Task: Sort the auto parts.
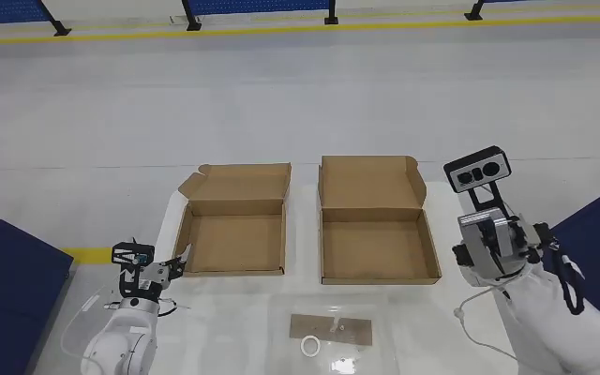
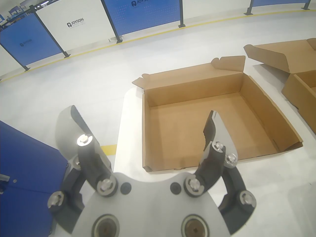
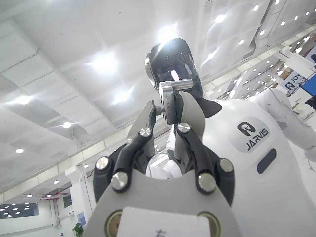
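Note:
Raised at the table's right side, my right gripper (image 1: 481, 194) (image 3: 167, 104) points up and is shut on a grey metal block with holes (image 1: 478, 171) (image 3: 172, 86). My left gripper (image 1: 178, 259) (image 2: 143, 111) hangs open and empty at the table's front left, just short of the near wall of the left cardboard box (image 1: 234, 244) (image 2: 195, 127), which has nothing in it. The right cardboard box (image 1: 378, 249) (image 2: 300, 88) beside it is also bare inside. Near the front edge lie a flat brown piece (image 1: 329, 328) and a white ring (image 1: 310, 346).
Both boxes stand open with lids folded back, side by side on the white table (image 1: 234, 309). A clear plastic sheet or bag (image 1: 361, 352) seems to lie under the front parts. A blue panel (image 2: 27, 159) stands close on the left arm's outer side.

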{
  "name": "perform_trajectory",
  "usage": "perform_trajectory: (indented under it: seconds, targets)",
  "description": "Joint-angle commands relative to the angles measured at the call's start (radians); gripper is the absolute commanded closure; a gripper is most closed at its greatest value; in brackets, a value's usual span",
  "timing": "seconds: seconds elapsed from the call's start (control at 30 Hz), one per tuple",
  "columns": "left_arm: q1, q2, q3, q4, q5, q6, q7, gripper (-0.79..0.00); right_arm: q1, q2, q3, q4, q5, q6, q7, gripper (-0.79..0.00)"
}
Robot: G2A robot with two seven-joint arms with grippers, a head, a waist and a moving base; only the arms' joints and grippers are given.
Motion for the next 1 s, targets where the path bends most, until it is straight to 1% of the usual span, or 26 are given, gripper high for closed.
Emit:
perform_trajectory:
  seconds: [0.0,0.1,0.17,0.43,0.53,0.7,0.8,0.97]
  targets:
    - [0.000,0.000,0.000,0.000,0.000,0.000,0.000,-0.785,0.000,0.000,0.000,0.000,-0.001,0.000,0.000,0.000]
    - [0.000,0.000,0.000,0.000,0.000,0.000,0.000,-0.785,0.000,0.000,0.000,0.000,-0.001,0.000,0.000,0.000]
    - [0.000,0.000,0.000,0.000,0.000,0.000,0.000,-0.785,-0.002,-0.003,0.008,-0.016,-0.034,0.027,-0.034,0.000]
    - [0.000,0.000,0.000,0.000,0.000,0.000,0.000,-0.785,-0.039,-0.032,0.022,-0.020,-0.020,0.083,-0.052,0.000]
    - [0.000,0.000,0.000,0.000,0.000,0.000,0.000,-0.785,-0.046,-0.041,0.035,-0.013,-0.055,0.093,-0.060,0.000]
    - [0.000,0.000,0.000,0.000,0.000,0.000,0.000,-0.785,-0.055,-0.048,0.068,-0.003,-0.171,0.117,-0.087,0.000]
    - [0.000,0.000,0.000,0.000,0.000,0.000,0.000,-0.785,-0.066,-0.053,0.085,-0.008,-0.216,0.131,-0.099,0.000]
    - [0.000,0.000,0.000,0.000,0.000,0.000,0.000,-0.785,-0.086,-0.064,0.110,-0.014,-0.239,0.144,-0.106,0.000]
